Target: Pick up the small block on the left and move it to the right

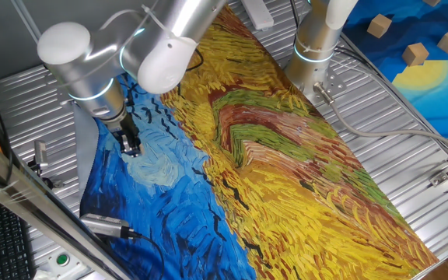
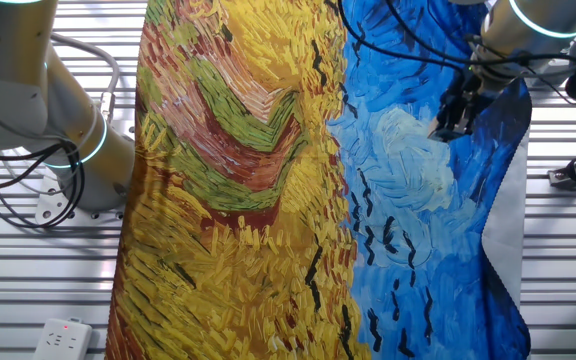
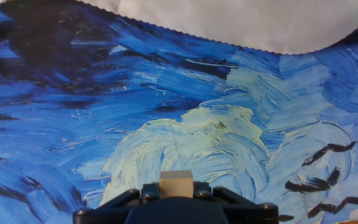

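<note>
**Small block gripped over painted cloth**

Seen from the hand view: block (image 3: 176, 183), pale tan, clamped between the two fingers of the hand (image 3: 176, 194), its top face peeking above the dark finger housing. Held well above a pale, cream-coloured swirl in the blue part of the cloth (image 3: 73, 112). White underside of the cloth folded over along the far edge.

Seen from one fixed view: hand (image 1: 130, 148) pointing down over the blue end of the cloth (image 1: 286, 155), well above its surface; block itself too small to make out here. Silver arm (image 1: 92, 62) bent above it, with a lit ring at the joint. Ribbed metal bench (image 1: 379, 101) showing on either side of the cloth. At least five wooden blocks (image 1: 415, 53) lying well apart from the hand, on a blue and yellow sheet at the far corner.

Seen from the other fixed view: hand (image 2: 455, 118) dark against the blue, near the cloth's edge.
</note>
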Controlling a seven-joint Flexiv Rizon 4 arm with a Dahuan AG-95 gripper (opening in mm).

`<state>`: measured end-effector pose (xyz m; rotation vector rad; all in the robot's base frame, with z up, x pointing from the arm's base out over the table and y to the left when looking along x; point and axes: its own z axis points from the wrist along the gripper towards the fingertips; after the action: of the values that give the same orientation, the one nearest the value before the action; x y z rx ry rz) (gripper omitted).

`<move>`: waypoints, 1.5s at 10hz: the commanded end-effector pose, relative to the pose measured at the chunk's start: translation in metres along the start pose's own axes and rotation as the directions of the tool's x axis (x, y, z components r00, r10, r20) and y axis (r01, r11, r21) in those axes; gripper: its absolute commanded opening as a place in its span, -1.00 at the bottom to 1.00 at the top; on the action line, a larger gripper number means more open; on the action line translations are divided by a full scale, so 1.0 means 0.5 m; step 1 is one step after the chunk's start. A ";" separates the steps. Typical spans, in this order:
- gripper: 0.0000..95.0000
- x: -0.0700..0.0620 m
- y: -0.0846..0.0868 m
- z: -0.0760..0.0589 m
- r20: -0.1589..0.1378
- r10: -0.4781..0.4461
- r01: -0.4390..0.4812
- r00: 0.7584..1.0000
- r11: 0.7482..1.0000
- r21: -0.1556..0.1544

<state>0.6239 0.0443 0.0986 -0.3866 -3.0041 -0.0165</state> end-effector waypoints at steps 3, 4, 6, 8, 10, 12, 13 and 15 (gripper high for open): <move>-1.00 -0.001 0.000 0.000 0.003 0.000 0.000 1.000 1.000 0.002; -1.00 -0.001 0.000 0.000 0.009 -0.022 0.022 1.000 1.000 -0.001; -1.00 -0.001 0.000 0.000 0.017 -0.063 0.063 0.998 0.998 0.000; -1.00 -0.001 0.000 0.000 0.027 -0.112 0.112 0.993 0.994 0.004; -1.00 -0.001 0.000 0.000 0.032 -0.164 0.164 0.986 0.986 -0.003; -1.00 -0.001 0.000 0.000 0.024 -0.207 0.207 0.978 0.978 0.001; -1.00 -0.001 0.000 0.000 0.024 -0.215 0.215 0.976 0.977 0.004; -1.00 -0.001 0.000 0.000 0.017 -0.252 0.252 0.968 0.968 0.004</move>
<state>0.6250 0.0439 0.0982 -0.0115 -3.0495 -0.0297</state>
